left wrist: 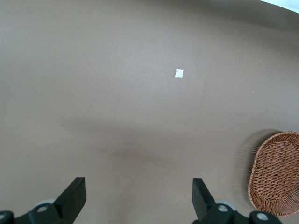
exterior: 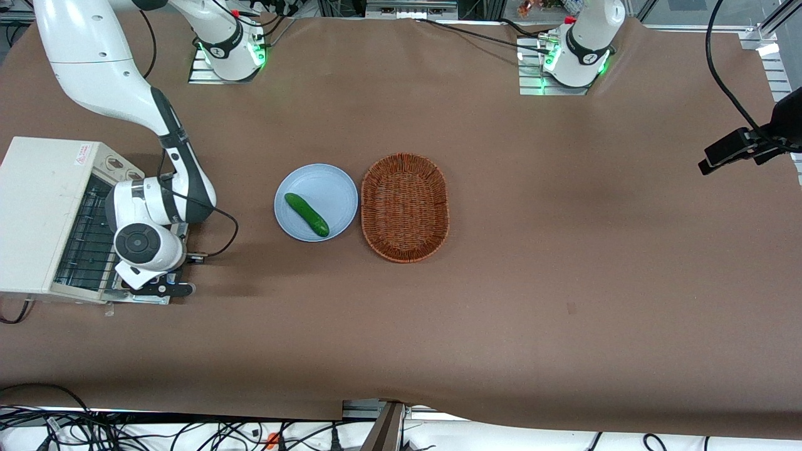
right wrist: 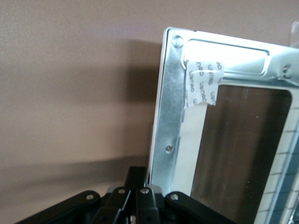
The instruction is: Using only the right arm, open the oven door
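The off-white oven (exterior: 37, 213) stands at the working arm's end of the table, its wire rack (exterior: 88, 232) exposed. The oven door (exterior: 143, 299) is swung down, about level in front of the oven, mostly hidden under the right arm's (exterior: 182, 163) wrist. The right wrist view shows the door's bare metal inner frame (right wrist: 170, 121) and its dark glass window (right wrist: 238, 144). My gripper (exterior: 164, 289) hangs over the door's outer edge at the corner nearer the front camera. In the right wrist view the gripper (right wrist: 144, 179) has its fingers pressed together against the door's edge, with nothing seen between them.
A blue plate (exterior: 326, 188) with a cucumber (exterior: 307, 215) lies mid-table, beside a wicker basket (exterior: 405, 156), which also shows in the left wrist view (left wrist: 275, 172). A black camera mount (exterior: 745, 147) sits at the parked arm's end. The two-knob strip (exterior: 122, 168) faces the table's middle.
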You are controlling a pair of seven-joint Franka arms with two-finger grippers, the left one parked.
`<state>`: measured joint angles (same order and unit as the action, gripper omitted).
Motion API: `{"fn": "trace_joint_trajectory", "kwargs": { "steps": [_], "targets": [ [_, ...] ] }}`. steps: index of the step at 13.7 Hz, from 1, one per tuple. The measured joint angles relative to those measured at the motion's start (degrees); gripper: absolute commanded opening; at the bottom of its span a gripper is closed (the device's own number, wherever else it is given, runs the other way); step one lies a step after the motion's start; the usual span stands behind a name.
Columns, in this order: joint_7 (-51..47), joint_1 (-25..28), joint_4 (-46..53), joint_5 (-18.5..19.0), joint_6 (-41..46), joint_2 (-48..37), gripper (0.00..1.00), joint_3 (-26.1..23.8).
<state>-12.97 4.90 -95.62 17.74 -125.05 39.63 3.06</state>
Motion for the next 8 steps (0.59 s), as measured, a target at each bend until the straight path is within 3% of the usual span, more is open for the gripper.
{"fn": "trace_joint_trajectory", "kwargs": {
  "steps": [3,4,5,6,8],
  "targets": [
    [7.4,-0.2,0.3,-8.9,2.6,-0.2,0.00,0.0],
    [10.1,-0.2,0.7,-12.3,3.6,-0.4,0.26,0.0],
    [12.2,-0.2,1.2,-15.0,4.3,-0.8,0.95,0.0],
    [13.6,-0.2,1.7,-16.8,4.9,-1.7,1.00,0.0],
    [14.2,-0.2,2.6,-17.7,7.5,-4.9,1.00,0.0]
  ]
}}
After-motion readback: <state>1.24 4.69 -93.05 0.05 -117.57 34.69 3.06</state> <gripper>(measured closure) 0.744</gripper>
